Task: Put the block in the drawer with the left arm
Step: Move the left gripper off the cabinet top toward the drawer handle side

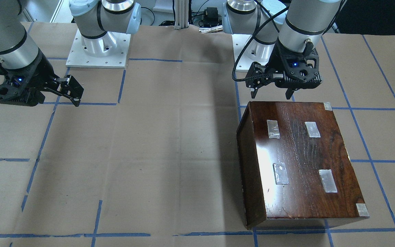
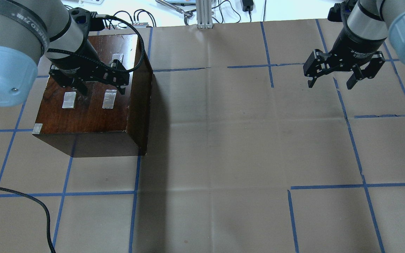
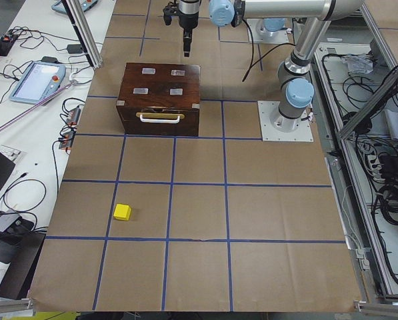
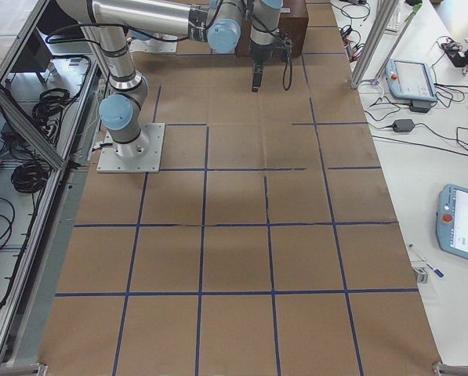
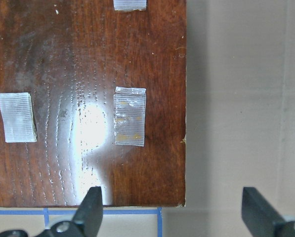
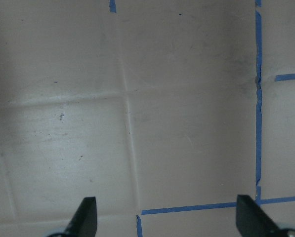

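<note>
the block (image 3: pixel 123 212) sits alone on the table (image 3: pixel 199 213), seen only from the left-end camera. it is well apart from the dark wooden box (image 3: pixel 160 93), on the near side of that view and out in front of the box's handled face. the drawer (image 3: pixel 160 124) seems to be that face and looks shut, though it is too small to be sure.

the left end effector (image 2: pixel 102 89) hangs above the box's glossy top, near its edge, with its fingers spread wide and nothing between them. the right end effector (image 2: pixel 329 84) is wide too and empty, over bare table on the far right.

the block looks like a small rigid cube, probably light, with flat faces and crisp edges, so it should not deform or roll. its flat sides may be smooth, so i would come straight down with the fingers square to two opposite faces and close at mid-height. a grip across the corners would likely twist it out. it sits slightly turned against the blue grid lines, so the wrist would need to match that angle.
</note>
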Controlling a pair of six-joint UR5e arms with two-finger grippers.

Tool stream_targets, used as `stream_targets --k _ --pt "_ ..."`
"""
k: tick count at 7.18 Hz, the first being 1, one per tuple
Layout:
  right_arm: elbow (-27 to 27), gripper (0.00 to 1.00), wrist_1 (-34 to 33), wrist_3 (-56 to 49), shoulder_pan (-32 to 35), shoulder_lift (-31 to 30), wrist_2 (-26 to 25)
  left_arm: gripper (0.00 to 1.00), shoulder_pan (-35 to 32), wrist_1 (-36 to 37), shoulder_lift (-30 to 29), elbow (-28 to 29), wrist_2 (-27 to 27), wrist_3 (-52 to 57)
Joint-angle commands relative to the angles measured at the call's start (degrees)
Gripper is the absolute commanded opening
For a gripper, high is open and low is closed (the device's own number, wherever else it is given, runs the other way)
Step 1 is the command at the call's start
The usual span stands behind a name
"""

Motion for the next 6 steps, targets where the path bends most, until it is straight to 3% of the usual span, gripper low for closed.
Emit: stream_targets --k 1,6 --pt "0.0 1.0 0.0 0.0 0.0 0.0 0.0 1.0 0.0 0.1 -0.1 0.0 0.0 0.0" --pt "0.0 1.0 0.0 0.0 0.0 0.0 0.0 1.0 0.9 0.0 -0.4 1.2 -0.2 0.6"
